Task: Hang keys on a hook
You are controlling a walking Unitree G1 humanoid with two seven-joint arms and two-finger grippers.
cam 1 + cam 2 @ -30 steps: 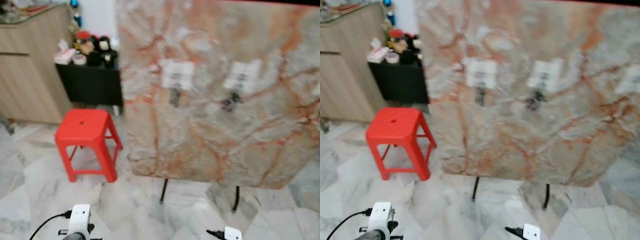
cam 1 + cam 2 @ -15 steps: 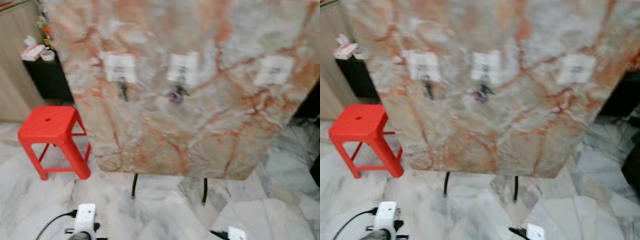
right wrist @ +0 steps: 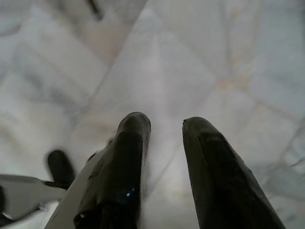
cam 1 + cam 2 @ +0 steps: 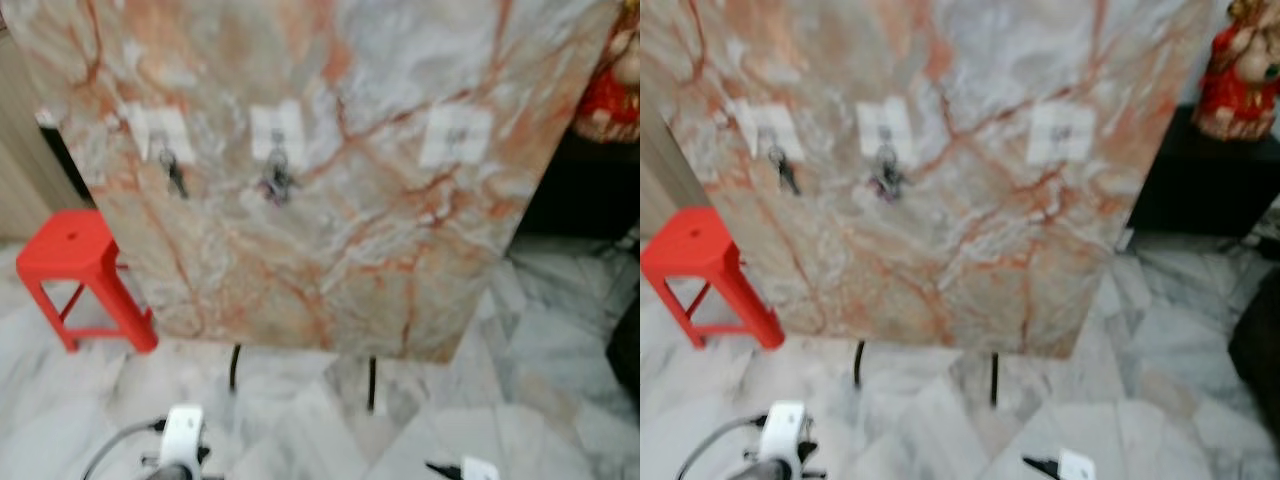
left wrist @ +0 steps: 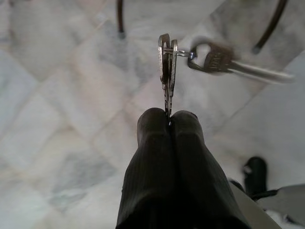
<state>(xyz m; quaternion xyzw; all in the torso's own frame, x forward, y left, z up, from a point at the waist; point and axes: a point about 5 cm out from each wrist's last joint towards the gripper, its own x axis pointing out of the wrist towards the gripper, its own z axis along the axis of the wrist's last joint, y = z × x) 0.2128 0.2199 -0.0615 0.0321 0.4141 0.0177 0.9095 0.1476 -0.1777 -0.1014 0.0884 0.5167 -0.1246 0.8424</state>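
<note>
Pinched shut, my left gripper [image 5: 169,116] holds the keys [image 5: 167,76] low above the floor [image 5: 62,109], one key dangling from the ring. My right gripper [image 3: 164,125] hangs parted, holding nothing. Ahead, the board [image 4: 330,200] carries a bare hook [image 4: 456,134] near its right edge.

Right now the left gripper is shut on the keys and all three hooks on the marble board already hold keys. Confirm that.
Not quite. The left gripper is shut on the keys, but only two hooks on the marble board are taken. The right-hand hook is bare, as the left eye view shows.
</note>
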